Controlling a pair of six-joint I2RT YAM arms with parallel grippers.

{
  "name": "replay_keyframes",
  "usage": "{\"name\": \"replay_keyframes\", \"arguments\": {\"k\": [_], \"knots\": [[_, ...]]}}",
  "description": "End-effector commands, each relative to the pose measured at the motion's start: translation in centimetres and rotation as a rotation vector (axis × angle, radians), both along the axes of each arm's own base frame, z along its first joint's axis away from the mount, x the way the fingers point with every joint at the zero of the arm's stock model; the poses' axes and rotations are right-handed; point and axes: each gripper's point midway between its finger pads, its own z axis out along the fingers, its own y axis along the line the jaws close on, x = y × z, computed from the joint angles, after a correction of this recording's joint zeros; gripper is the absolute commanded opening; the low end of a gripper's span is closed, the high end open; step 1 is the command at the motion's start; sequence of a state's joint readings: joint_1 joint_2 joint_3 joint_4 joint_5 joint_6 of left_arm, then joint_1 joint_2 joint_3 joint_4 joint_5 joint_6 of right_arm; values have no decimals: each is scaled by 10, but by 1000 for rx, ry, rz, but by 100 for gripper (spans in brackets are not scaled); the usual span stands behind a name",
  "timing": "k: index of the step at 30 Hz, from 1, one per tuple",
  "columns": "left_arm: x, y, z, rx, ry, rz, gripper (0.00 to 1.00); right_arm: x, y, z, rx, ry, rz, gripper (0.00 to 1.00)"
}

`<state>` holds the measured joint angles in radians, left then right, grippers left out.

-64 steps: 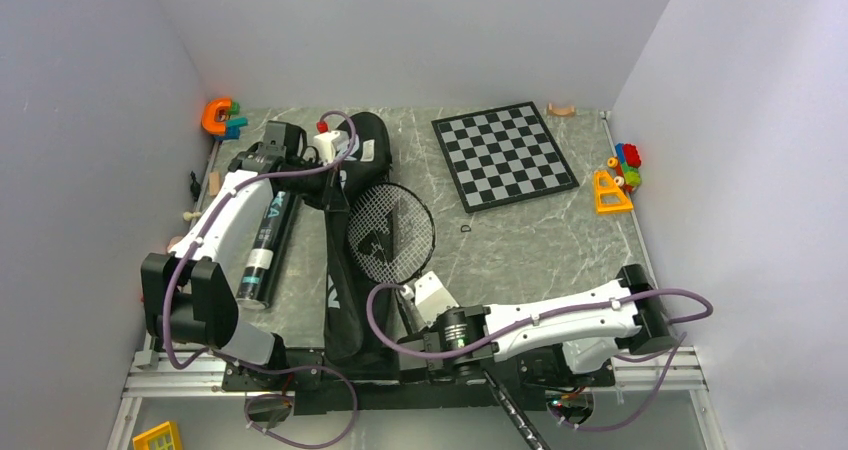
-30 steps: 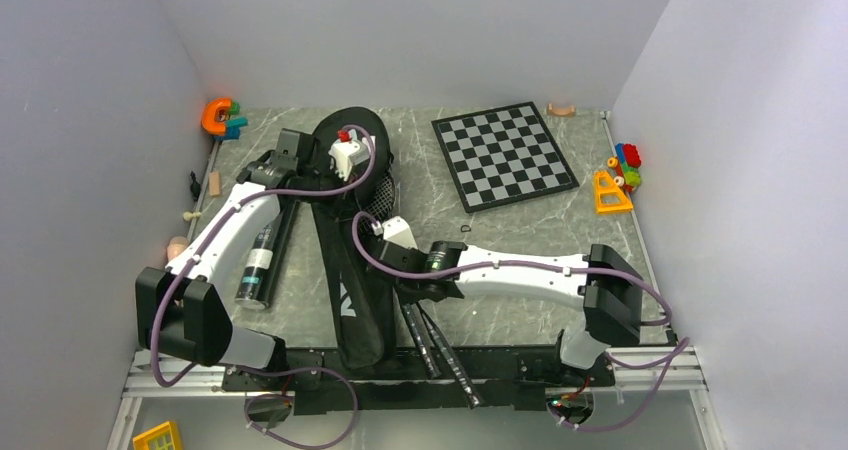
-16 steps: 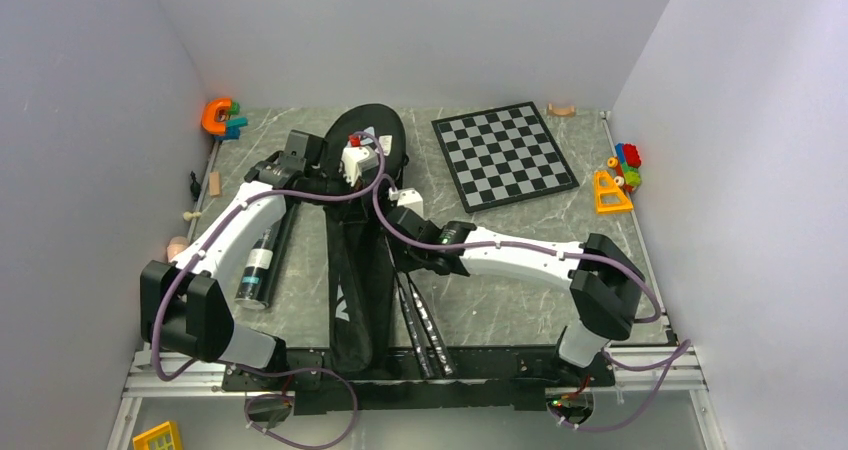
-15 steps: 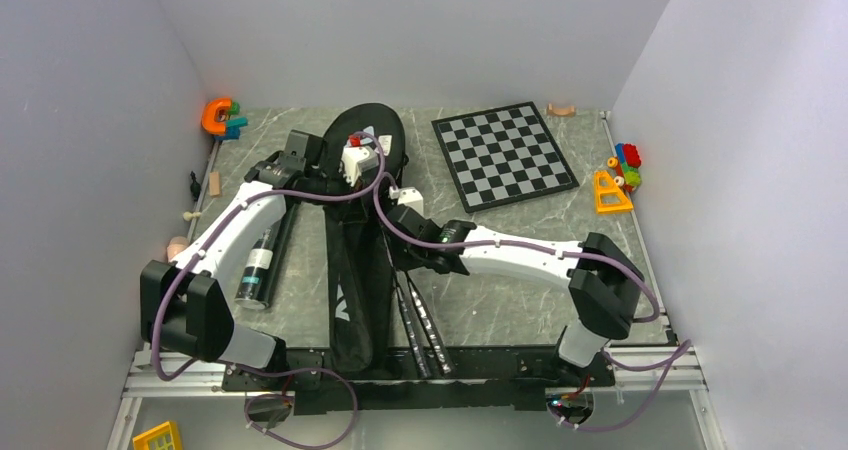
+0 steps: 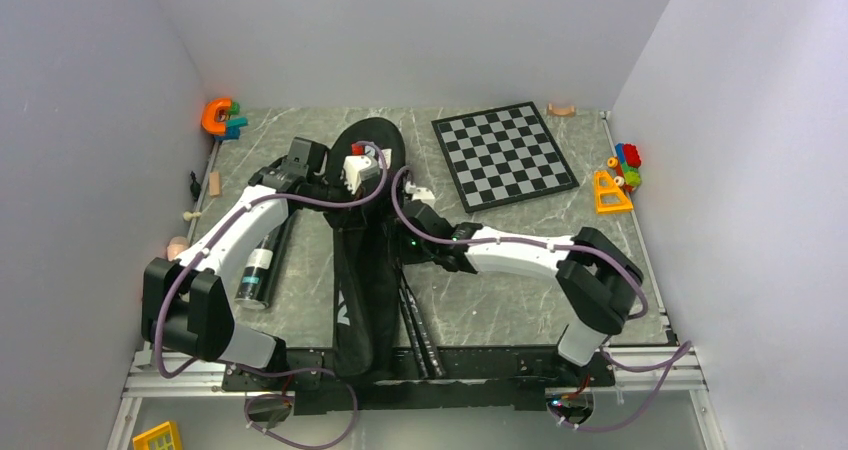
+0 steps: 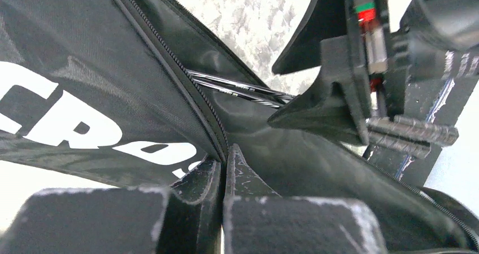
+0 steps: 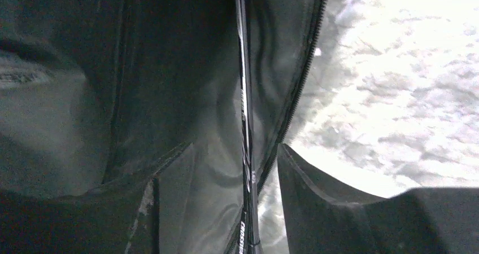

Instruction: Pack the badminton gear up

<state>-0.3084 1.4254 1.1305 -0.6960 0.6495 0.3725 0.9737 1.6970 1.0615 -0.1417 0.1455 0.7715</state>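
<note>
Pale walls [image 5: 400,30] enclose a grey marbled tabletop [image 5: 500,315].

The racket bag [image 5: 355,270] lies lengthwise down the middle of the bench [image 5: 500,290], running from the near edge toward the back wall. The rackets [image 5: 412,315] lie in the bag's open right side, with their handles sticking out beside its near end. The tube [image 5: 262,255] lies just left of the bag, roughly parallel to it. The chessboard [image 5: 505,155] lies right of the bag's far end, apart from it. The plastic toys [image 5: 618,175] sit well right of the bag, and another toy [image 5: 222,117] sits well left of its far end. The left arm's jaws pinch the bag's zip edge at its far part. The right arm's jaws straddle a racket shaft [image 7: 244,107] at the bag's right-hand opening.
</note>
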Motion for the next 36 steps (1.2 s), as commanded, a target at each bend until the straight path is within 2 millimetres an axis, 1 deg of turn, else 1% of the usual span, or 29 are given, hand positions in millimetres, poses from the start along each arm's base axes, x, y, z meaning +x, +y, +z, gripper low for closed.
{"name": "replay_keyframes", "arguments": {"k": [1,5,9,12,16,18,21,26,28,31,34,36], "knots": [[-7,-11,11,-47,-27,-62,0,11,0,49,194,-86,-18,64],[-5,-10,9,-43,-21,-51,0,16,-23,53,233,-90,-62,68],[-5,-10,7,-44,-20,-46,0,31,-53,49,255,-84,-137,69],[-6,-10,8,-46,-18,-46,0,42,-61,41,272,-59,-140,70],[-7,-9,5,-46,-21,-38,0,54,-51,18,303,-1,-113,70],[-8,-9,3,-43,-15,-39,0,58,-44,11,321,13,-106,71],[-7,-8,6,-37,-28,-41,0,65,-30,8,366,12,-82,71],[-9,-5,3,-27,-32,-34,0,76,-16,-10,362,43,-75,71],[-9,-5,5,-26,-30,-36,0,80,-12,-19,359,55,-82,69],[-8,-4,8,-22,-36,-31,0,84,-9,-36,351,80,-91,63],[-10,-6,11,-36,-30,-31,0,81,-5,-48,372,111,-94,52],[-13,-7,12,-46,-27,-34,0,79,-3,-51,396,126,-96,45]]}}
